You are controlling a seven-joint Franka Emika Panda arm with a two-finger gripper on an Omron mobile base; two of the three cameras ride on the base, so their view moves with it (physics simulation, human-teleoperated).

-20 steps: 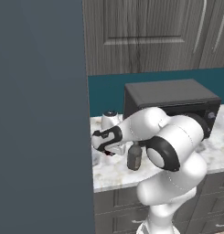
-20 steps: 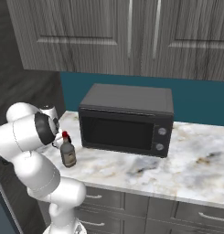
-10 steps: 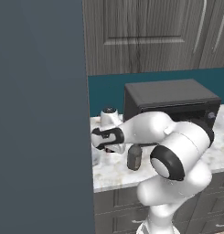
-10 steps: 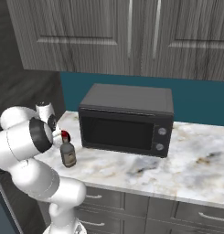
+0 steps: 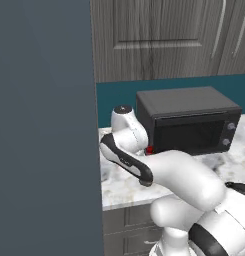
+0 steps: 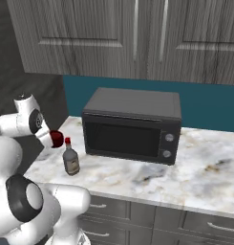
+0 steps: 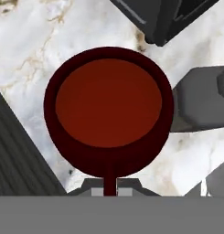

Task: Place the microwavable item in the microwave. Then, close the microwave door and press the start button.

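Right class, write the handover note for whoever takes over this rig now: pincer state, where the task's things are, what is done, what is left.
Pincer: shut on the dark-red cup, lifted above the marble counter at its left end, beside the grey bottle.
Microwave: on the counter to the right of the cup; its door looks closed.
Done: cup picked up.
Left: get the door open, since it blocks the way in; put the cup inside; shut the door; press start on the right-hand panel.
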